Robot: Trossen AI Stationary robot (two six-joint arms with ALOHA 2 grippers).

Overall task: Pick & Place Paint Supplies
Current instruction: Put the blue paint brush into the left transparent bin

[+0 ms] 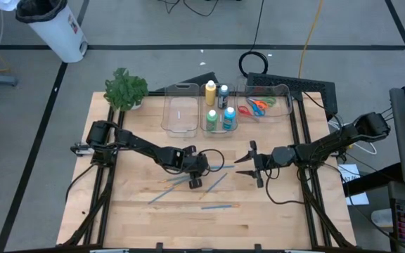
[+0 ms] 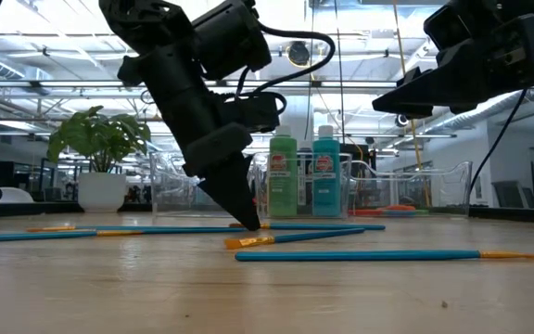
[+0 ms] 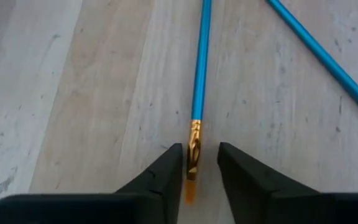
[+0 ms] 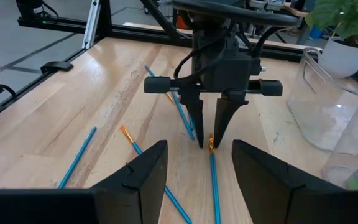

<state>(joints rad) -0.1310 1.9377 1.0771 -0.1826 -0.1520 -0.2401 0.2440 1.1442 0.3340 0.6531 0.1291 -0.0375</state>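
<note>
Six thin blue paintbrushes with orange tips lie loose on the pale wood-plank table [image 1: 132,211], mid-table and toward the near side. Left gripper [image 3: 196,167] is down at the table: its fingers stand narrowly apart astride the orange tip of one paintbrush [image 3: 198,87], not yet clamped on it. Right gripper [image 1: 253,163] hangs above the table just right of it, fingers open, empty.

Three clear plastic bins along the far edge. Left bin [image 1: 180,116]: nothing seen inside. Middle bin [image 1: 219,129]: four small paint bottles, one yellow, one dark, one green, one blue. Right bin [image 1: 281,105]: scissors [image 1: 257,106], orange, red and green handles showing; count unclear.

Leafy potted plant [image 1: 126,89] at far left corner.
</note>
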